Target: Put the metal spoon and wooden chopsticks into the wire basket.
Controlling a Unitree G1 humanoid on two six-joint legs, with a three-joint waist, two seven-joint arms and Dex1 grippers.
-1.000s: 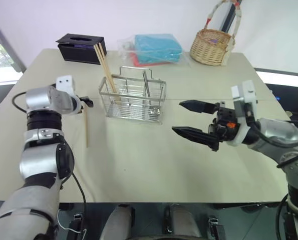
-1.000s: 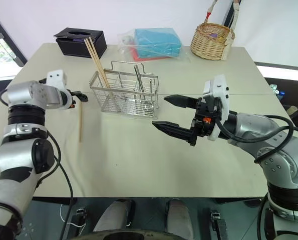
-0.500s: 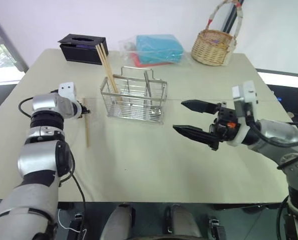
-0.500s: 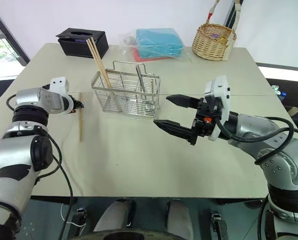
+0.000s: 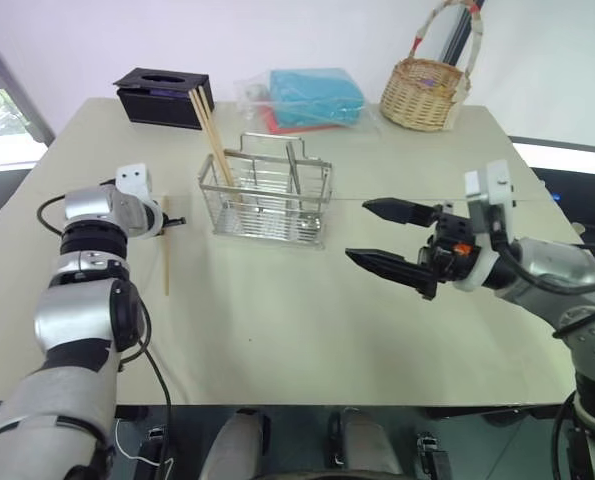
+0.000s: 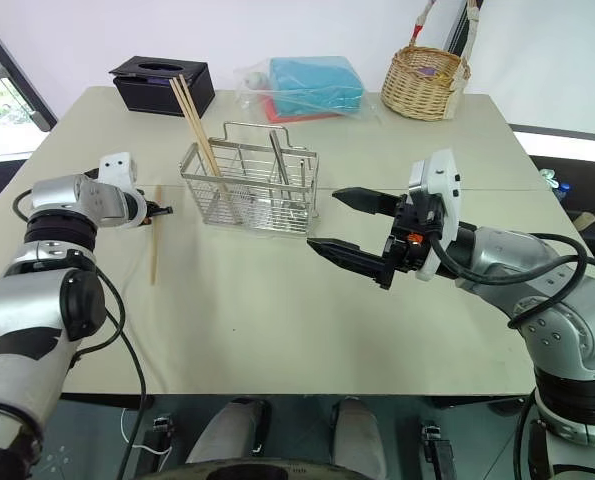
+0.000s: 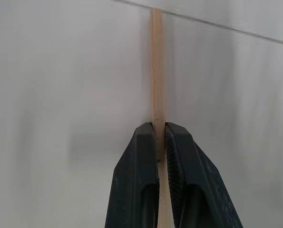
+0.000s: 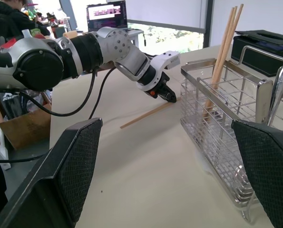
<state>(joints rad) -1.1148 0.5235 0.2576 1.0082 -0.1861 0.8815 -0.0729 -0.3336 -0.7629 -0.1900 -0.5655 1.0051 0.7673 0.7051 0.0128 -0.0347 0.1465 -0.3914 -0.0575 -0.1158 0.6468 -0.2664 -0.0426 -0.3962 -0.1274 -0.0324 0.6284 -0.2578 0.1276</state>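
The wire basket (image 5: 267, 203) stands mid-table with wooden chopsticks (image 5: 208, 122) leaning upright in its left end and the metal spoon (image 8: 278, 90) upright in another compartment. One more wooden chopstick (image 5: 165, 262) lies to the basket's left, with my left gripper (image 5: 174, 222) shut on its far part; in the left wrist view the black fingertips (image 7: 143, 142) pinch the stick (image 7: 155, 71). Right of the basket, above the table, my right gripper (image 5: 358, 232) is held open and holds nothing.
Along the back edge sit a black tissue box (image 5: 163, 96), a blue cloth in a plastic bag (image 5: 312, 98) and a round wicker basket (image 5: 425, 92). Bare tabletop (image 5: 277, 320) stretches in front of the wire basket.
My left gripper's fingers have gone from open to shut on the loose chopstick, which has swung slightly on the table. The right arm has stayed put.
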